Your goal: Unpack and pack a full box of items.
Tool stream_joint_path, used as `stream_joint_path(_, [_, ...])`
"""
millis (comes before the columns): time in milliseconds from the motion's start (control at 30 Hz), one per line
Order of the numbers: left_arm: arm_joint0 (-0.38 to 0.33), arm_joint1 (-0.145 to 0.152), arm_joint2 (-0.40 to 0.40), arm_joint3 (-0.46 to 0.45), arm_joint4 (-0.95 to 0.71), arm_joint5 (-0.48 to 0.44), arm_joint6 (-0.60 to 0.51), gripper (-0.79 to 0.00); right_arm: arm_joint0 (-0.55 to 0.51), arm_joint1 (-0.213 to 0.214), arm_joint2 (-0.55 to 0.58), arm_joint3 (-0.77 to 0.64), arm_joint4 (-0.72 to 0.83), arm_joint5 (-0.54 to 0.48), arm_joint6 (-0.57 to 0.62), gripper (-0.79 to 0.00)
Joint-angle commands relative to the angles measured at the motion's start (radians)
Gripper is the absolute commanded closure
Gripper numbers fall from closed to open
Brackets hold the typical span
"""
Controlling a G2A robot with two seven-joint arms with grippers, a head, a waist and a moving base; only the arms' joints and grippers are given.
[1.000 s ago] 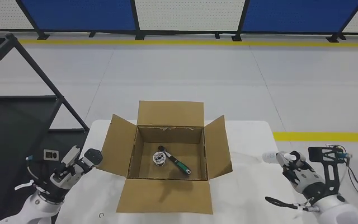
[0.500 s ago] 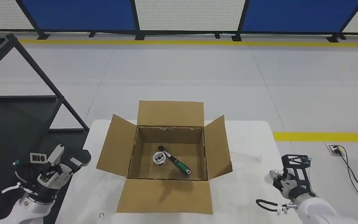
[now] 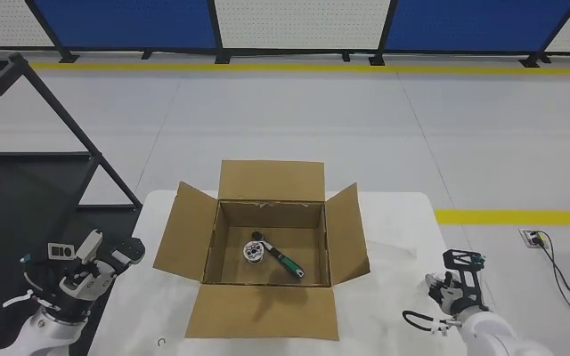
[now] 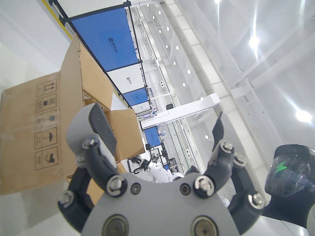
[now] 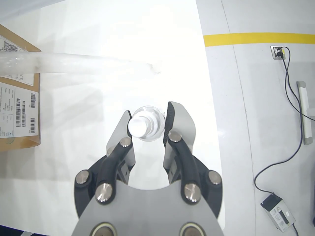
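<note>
An open cardboard box (image 3: 272,311) stands in the middle of the white table (image 3: 392,303). Inside it lie a small round silver item (image 3: 256,252) and a green-handled tool (image 3: 287,262). My right gripper (image 5: 150,110) is to the right of the box, shut on a clear bottle with a white cap (image 5: 145,126) that stands upright just over the tabletop; the same gripper (image 3: 450,289) sits near the table's right edge. My left gripper (image 4: 157,112) is open and holds nothing, tilted up beside the box's outer wall (image 4: 29,133), left of the box (image 3: 134,249).
A translucent strip (image 5: 73,61) runs across the table from the box's right flap (image 5: 14,114). A black metal frame (image 3: 53,160) stands to the left of the table. Off the right edge, on the floor, are a cable and a wall socket (image 5: 278,51).
My right gripper has dropped lower and nearer the front edge with the bottle. My left gripper drew back to the left, away from the box flap, then stayed still.
</note>
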Motion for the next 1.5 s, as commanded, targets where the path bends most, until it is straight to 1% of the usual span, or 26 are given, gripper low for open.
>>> stream_joint_path(0, [0.000, 0.000, 0.000, 0.000, 0.000, 0.000, 0.000, -0.785, 0.004, 0.001, -0.009, 0.011, -0.011, 0.012, -0.009, 0.000])
stream_joint_path(400, [0.000, 0.000, 0.000, 0.000, 0.000, 0.000, 0.000, -0.785, 0.041, 0.010, -0.023, 0.086, -0.023, 0.047, 0.007, 0.000])
stream_joint_path(433, [0.000, 0.000, 0.000, 0.000, 0.000, 0.000, 0.000, -0.785, 0.042, 0.011, -0.023, 0.087, -0.021, 0.048, 0.007, -0.234])
stream_joint_path(467, [0.000, 0.000, 0.000, 0.000, 0.000, 0.000, 0.000, -0.785, 0.042, 0.011, -0.023, 0.088, -0.021, 0.049, 0.008, -0.345])
stream_joint_path(500, [0.000, 0.000, 0.000, 0.000, 0.000, 0.000, 0.000, -0.785, 0.042, 0.012, -0.023, 0.088, -0.020, 0.051, 0.010, -0.406])
stream_joint_path(533, [0.000, 0.000, 0.000, 0.000, 0.000, 0.000, 0.000, -0.785, 0.042, 0.013, -0.023, 0.087, -0.019, 0.053, 0.011, -0.622])
stream_joint_path(567, [0.000, 0.000, 0.000, 0.000, 0.000, 0.000, 0.000, -0.785, 0.042, 0.014, -0.022, 0.085, -0.017, 0.054, 0.012, -0.785])
stream_joint_path(767, [0.000, 0.000, 0.000, 0.000, 0.000, 0.000, 0.000, -0.785, 0.035, 0.017, -0.020, 0.061, -0.004, 0.064, 0.010, -0.785])
stream_joint_path(900, [0.000, 0.000, 0.000, 0.000, 0.000, 0.000, 0.000, -0.785, 0.028, 0.020, -0.018, 0.008, 0.011, 0.065, -0.002, -0.785])
stream_joint_path(1100, [0.003, 0.000, 0.003, -0.010, 0.004, 0.002, 0.004, -0.785, -0.005, 0.026, -0.024, -0.226, 0.072, -0.017, 0.011, -0.785])
stream_joint_path(1233, [0.015, -0.001, -0.001, -0.022, 0.016, -0.003, 0.007, -0.785, 0.005, 0.032, -0.067, -0.367, 0.109, -0.105, 0.034, -0.785])
stream_joint_path(1333, [0.023, 0.000, -0.014, -0.024, 0.011, -0.008, -0.010, -0.785, 0.036, 0.035, -0.116, -0.421, 0.162, -0.151, 0.058, -0.785])
stream_joint_path(1433, [0.029, 0.001, -0.024, -0.021, 0.003, -0.010, -0.031, -0.785, 0.091, 0.038, -0.161, -0.421, 0.216, -0.166, 0.091, -0.785])
stream_joint_path(1467, [0.030, 0.002, -0.025, -0.021, 0.003, -0.009, -0.035, -0.785, 0.091, 0.038, -0.161, -0.421, 0.216, -0.166, 0.091, -0.785])
